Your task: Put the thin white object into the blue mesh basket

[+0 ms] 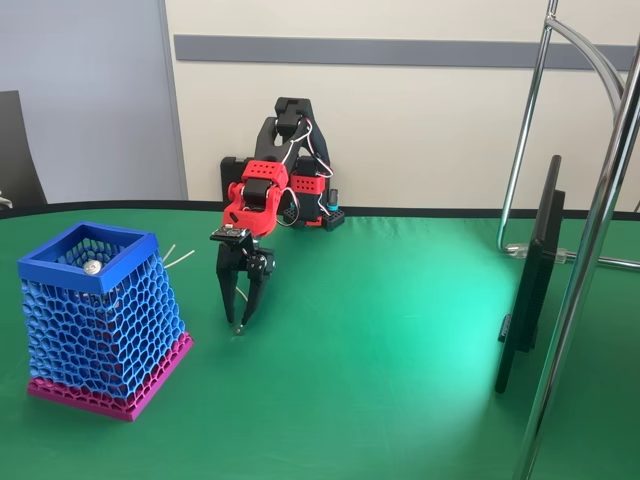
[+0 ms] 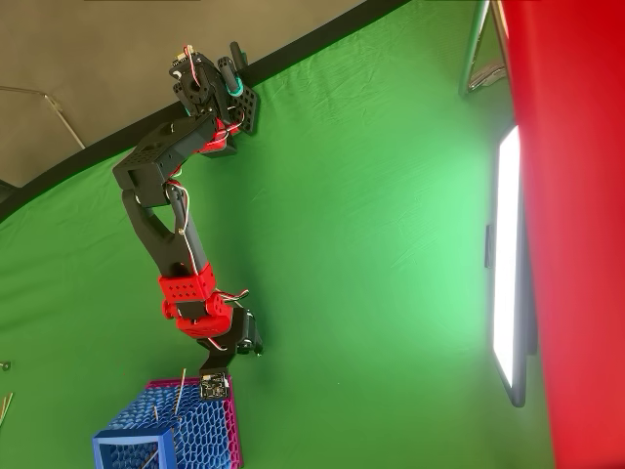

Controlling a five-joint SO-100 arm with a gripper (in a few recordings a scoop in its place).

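Green tabletop (image 1: 400, 380) | your gripper (image 1: 238, 325) is pointing down, tips nearly touching the cloth, jaws narrow but not yet pinching the thin white object (image 1: 241, 296) | blue mesh basket (image 1: 100, 320) is standing just left, fixed view.

Honestly nothing readable here, in either the fixed view or the overhead view. No labels, brand names, numbers or signs that I can make out on anything in the scene.
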